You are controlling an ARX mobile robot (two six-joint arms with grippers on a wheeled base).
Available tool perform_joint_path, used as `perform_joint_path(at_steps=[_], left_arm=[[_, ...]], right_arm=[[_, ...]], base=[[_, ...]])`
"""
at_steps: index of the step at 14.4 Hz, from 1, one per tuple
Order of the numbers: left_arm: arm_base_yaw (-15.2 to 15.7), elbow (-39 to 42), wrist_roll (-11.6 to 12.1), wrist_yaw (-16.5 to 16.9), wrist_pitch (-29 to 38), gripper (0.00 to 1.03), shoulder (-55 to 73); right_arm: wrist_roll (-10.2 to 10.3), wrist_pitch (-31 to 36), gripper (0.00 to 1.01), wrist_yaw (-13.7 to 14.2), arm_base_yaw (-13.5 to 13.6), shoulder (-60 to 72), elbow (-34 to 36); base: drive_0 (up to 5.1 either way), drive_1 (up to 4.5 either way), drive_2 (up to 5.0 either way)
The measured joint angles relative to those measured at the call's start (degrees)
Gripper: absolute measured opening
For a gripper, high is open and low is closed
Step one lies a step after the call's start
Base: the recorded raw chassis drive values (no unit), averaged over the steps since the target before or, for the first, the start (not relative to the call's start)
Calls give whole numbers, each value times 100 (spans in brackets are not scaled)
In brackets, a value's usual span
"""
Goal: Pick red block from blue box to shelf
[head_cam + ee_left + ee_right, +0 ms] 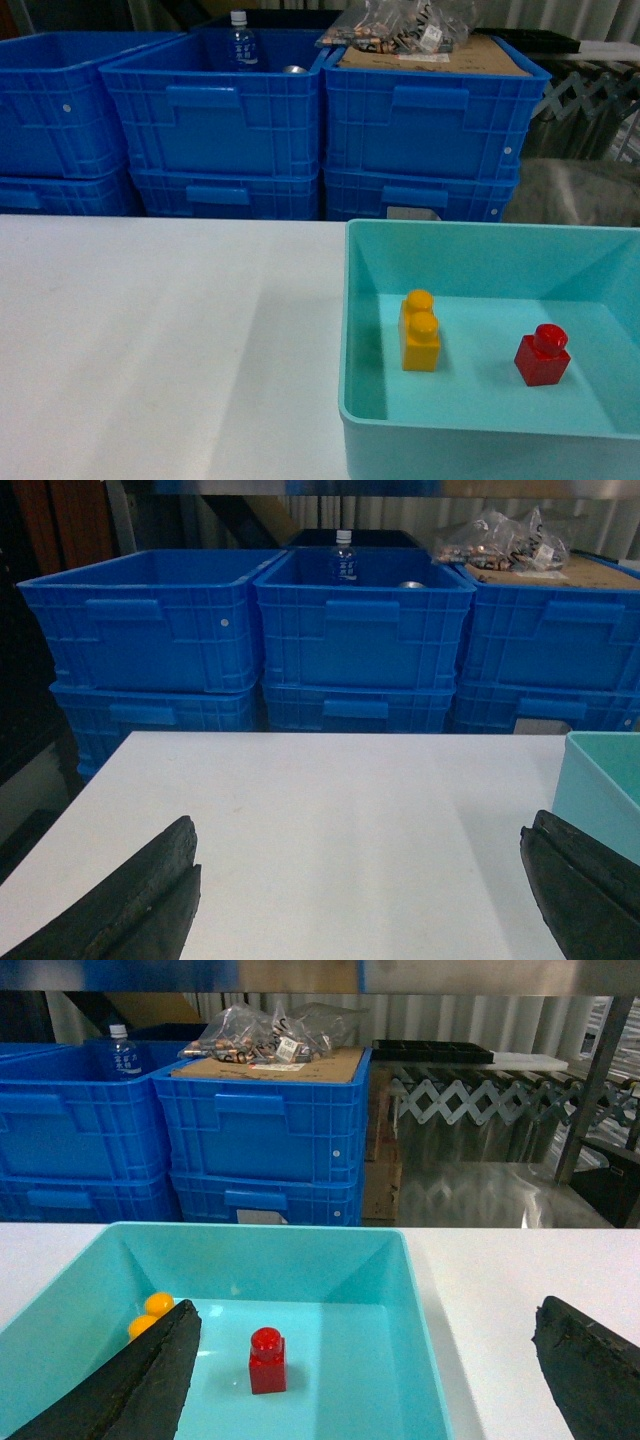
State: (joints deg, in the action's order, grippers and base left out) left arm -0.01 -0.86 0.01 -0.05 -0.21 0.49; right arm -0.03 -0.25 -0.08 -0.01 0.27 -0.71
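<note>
The red block stands upright on the floor of the blue box, right of its middle. In the right wrist view the red block sits inside the blue box, just right of my left finger. My right gripper is open and empty, hanging over the box's right wall, with one finger over the box and one over the table. My left gripper is open and empty above the bare white table, with the box's corner at its right. Neither gripper shows in the head view. The shelf's underside shows along the top edge of the wrist views.
An orange-yellow two-stud brick stands in the box, left of the red block. Stacked dark blue crates line the far side of the table; one holds a bottle, and another carries cardboard with plastic bags. A metal scissor frame stands behind.
</note>
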Motion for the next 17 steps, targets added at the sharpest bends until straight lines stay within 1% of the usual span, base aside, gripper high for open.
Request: perform_joint_path(at_steps=[17], left_arm=[[0, 0, 0, 0, 0, 98, 0]], right_arm=[[0, 0, 98, -2, 0, 0, 0]], base=[[0, 0, 0]])
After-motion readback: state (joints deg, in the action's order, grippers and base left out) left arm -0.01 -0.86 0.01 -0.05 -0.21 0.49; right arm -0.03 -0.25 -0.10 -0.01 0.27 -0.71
